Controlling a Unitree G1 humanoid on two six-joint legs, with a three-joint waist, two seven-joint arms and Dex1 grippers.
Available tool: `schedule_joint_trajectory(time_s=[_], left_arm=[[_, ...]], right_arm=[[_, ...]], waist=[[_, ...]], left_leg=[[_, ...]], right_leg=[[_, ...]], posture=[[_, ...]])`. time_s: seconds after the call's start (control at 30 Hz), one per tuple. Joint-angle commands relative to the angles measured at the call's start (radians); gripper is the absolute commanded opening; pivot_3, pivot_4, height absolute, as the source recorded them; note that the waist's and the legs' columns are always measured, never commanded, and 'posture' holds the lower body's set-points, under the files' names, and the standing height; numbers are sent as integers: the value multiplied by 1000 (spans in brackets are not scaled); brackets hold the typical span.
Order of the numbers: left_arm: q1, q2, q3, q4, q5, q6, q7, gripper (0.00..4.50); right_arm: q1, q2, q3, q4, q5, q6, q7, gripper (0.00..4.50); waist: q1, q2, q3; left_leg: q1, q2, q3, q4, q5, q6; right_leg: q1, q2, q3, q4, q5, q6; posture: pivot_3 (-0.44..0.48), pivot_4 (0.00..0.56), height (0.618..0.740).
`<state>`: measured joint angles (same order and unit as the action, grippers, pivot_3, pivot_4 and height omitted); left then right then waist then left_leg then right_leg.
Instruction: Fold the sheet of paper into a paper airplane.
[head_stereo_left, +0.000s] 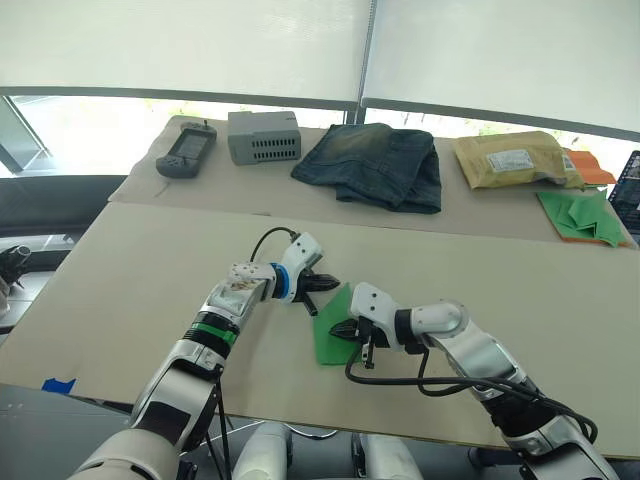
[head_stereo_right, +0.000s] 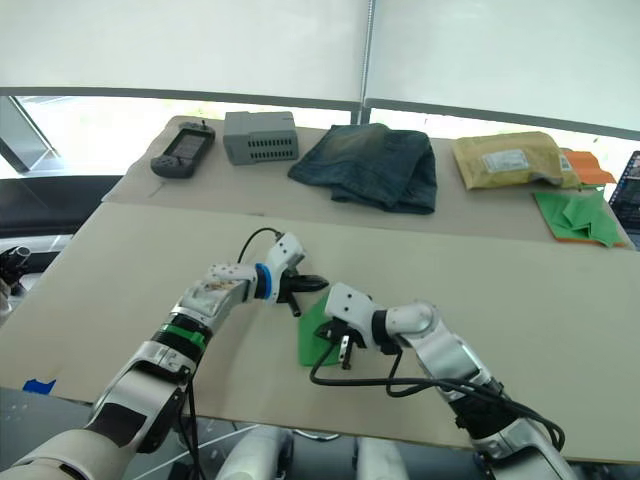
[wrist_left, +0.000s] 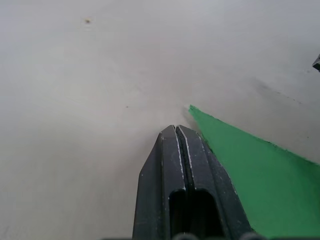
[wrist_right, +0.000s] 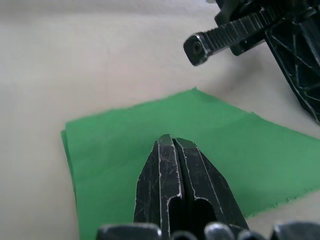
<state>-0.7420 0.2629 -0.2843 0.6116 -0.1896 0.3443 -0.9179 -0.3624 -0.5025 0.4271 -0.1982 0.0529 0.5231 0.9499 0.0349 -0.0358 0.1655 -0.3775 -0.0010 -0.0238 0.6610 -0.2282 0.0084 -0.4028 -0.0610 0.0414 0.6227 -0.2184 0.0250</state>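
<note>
The right hand (wrist_right: 172, 141) is closed, its two black fingers pressed together with the tips resting down on the sheet of paper (head_stereo_left: 332, 338), which lies flat near the front edge of the desk (head_stereo_left: 120, 290). The left hand (head_stereo_left: 322, 288), likewise closed and empty, reaches in low with its tips just beside the sheet's far pointed corner. The paper looks folded into a layered, tapering shape, so early folds seem done; narrowing it and forming the wings appear still to remain.
</note>
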Motion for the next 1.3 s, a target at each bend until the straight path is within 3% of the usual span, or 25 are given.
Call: schedule_joint_trajectory(time_s=[0.03,0.13,0.27,0.53,1.07,1.3], left_arm=[[-82,1,39,18,33,-100,6,0],[-73,-5,61,4,-1,-115,-41,0],[-56,-9,54,-34,-11,-146,-119,0],[-74,-46,101,-46,-45,-172,-157,0],[-43,-65,18,14,77,-274,-216,0],[40,8,-50,-71,139,-256,-250,0]], right_arm=[[25,-4,45,9,-14,39,1,16],[24,-2,47,10,-15,41,0,16],[12,2,50,24,-20,36,0,16],[12,-1,56,26,-25,37,-3,16],[19,-7,55,16,-26,49,-24,16],[13,-6,59,25,-26,52,-28,16]], waist=[[2,0,0],[3,0,0],[3,0,0],[8,0,0],[16,0,0],[12,0,0]], left_leg=[[-2,0,0,0,0,0],[-5,-1,0,0,2,1],[-7,0,0,0,3,3],[-10,0,0,0,4,3],[-12,0,0,0,4,3],[-11,0,-1,0,4,3]], right_leg=[[1,0,0,0,1,1],[-2,1,0,2,5,8],[-3,1,-1,2,5,8],[-5,1,-2,1,5,8],[-5,1,-2,0,5,7],[-5,1,-2,0,4,7]], posture=[[0,150,728],[0,150,728],[0,150,728],[0,150,728],[0,150,728],[0,150,728]])
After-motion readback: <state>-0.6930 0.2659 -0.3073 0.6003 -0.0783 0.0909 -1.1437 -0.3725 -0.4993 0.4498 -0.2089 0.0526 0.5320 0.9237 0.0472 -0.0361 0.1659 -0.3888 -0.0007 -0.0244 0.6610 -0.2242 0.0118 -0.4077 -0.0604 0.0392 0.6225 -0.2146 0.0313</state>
